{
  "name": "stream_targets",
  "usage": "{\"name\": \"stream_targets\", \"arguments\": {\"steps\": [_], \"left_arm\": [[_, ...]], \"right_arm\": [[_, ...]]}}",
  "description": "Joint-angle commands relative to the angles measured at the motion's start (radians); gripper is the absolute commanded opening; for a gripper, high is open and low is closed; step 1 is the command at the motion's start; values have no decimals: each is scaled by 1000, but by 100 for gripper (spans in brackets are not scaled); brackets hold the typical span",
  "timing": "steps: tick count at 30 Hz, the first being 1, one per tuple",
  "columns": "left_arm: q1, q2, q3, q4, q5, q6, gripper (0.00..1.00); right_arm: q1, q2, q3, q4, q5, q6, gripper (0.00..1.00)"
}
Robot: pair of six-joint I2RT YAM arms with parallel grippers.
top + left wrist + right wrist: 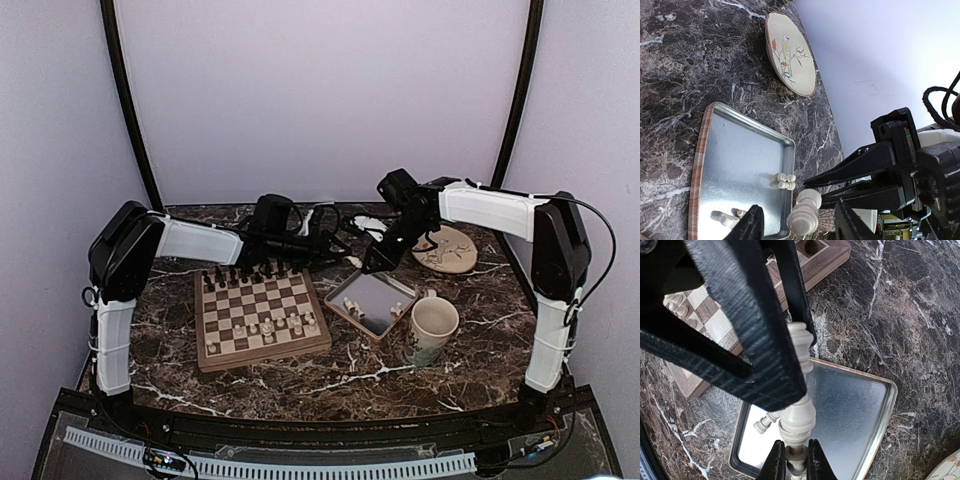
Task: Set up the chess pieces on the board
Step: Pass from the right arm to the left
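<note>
Cream piece [797,415] aloft over the rim of the tray [735,145], its length jutting out from the tips of the long black fingers of the right gripper [814,193] and pinched tight between them at the upper half. Left gripper [799,210] head-on from the opposite side, jaws parted, one finger either side of the piece's base, with a gap on each side in the left wrist view (far narrower in the right wrist view, so contact impossible to tell). Inside the tray, a few loose pieces [785,181]: two close together near the rim, others toward a corner, each doubled by its reflection in the metal. Board [255,303] flat on the marble table [400,385], just left of the tray, both grippers beyond its far right corner. Dark men [245,274] along the board's far rows, cream men [270,328] on the near rows. Mug [432,328] upright just beside the tray's near right corner. Round plate [790,52] with a painted bird flat on the table beyond the tray, apart from it.
</note>
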Motion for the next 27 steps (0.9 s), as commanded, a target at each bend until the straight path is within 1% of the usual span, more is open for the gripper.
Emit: {"name": "stream_targets", "arguments": {"steps": [1, 10, 16, 19, 22, 27], "left_arm": [[-4, 8, 36, 44, 18, -19, 45], [-4, 17, 41, 74, 35, -26, 29], [-4, 13, 41, 96, 60, -14, 13], [-5, -8, 37, 91, 62, 17, 8], [-4, -49, 38, 26, 41, 101, 7], [-5, -152, 27, -178, -45, 271, 7]], "right_arm": [[-1, -42, -2, -1, -23, 9, 4], [-2, -41, -9, -2, -23, 9, 4], [-1, -47, -19, -6, -23, 11, 4], [-2, -68, -43, -5, -13, 6, 4], [-6, -88, -76, -2, 2, 1, 3], [-35, -119, -150, 50, -12, 4, 3]]}}
